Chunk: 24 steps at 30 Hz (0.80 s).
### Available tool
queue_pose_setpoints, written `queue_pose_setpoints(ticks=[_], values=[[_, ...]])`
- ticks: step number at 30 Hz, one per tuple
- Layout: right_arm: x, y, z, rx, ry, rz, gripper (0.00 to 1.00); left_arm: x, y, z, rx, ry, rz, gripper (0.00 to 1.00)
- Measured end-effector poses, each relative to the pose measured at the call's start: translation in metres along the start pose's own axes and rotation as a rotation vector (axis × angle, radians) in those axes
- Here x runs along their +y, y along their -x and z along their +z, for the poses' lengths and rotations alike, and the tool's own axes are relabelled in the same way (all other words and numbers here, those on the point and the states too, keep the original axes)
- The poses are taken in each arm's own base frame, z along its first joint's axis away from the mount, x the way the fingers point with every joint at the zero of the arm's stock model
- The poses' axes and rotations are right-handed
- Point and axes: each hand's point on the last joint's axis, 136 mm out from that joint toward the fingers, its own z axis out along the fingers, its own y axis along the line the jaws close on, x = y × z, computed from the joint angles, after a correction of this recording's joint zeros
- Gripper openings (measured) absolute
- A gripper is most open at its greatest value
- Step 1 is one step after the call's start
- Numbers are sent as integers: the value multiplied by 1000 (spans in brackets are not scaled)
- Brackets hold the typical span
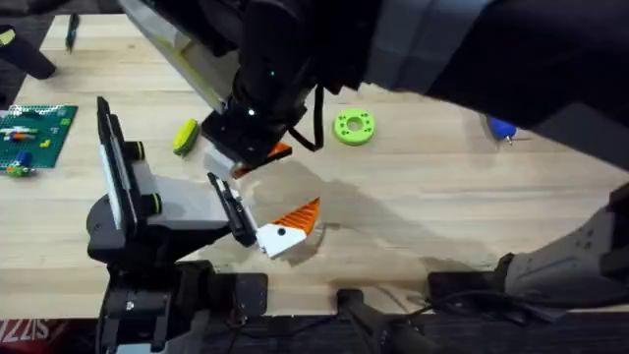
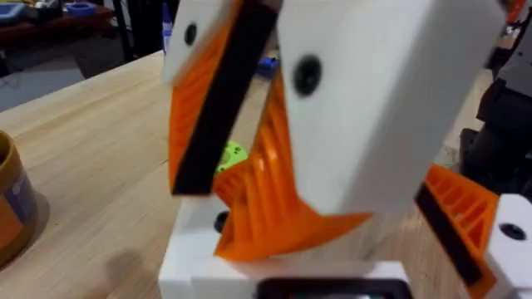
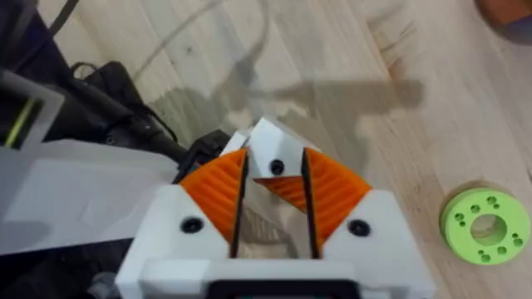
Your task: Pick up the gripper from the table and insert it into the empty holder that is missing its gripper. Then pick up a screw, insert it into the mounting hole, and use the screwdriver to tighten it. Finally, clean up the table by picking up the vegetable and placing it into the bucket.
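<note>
Lettering at the bottom-left edge of the overhead view, and a label on the bucket.

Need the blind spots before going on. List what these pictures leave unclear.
- Screwdriver: overhead view, mostly hidden under the right arm; just a blue end shows.
- Bucket: left wrist view, cut off by the edge; contents unseen.
- Whether the orange fingertip is seated in the holder: right wrist view, the right gripper covers the joint.

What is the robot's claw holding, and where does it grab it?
The right claw pinches the orange gripper by its two sides, between its pads.
</note>
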Motion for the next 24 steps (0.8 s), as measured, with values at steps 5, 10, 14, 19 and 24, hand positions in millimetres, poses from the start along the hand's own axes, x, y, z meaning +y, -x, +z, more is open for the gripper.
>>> queue_pose_setpoints(ticks=[5,10,14,19,24], values=[[-6,0,-1,0,-18,7,595,1,0,0,0,3,1,985],[-7,2,-3,-13,-24,6,623,1,0,0,-1,4,5,985],[-5,6,-12,-39,-19,3,636,0,0,0,-1,3,11,985],[-4,13,-35,-96,-18,0,744,0,0,0,-1,3,14,666],[-18,9,-67,-139,-35,32,983,0,0,0,-1,3,20,274]])
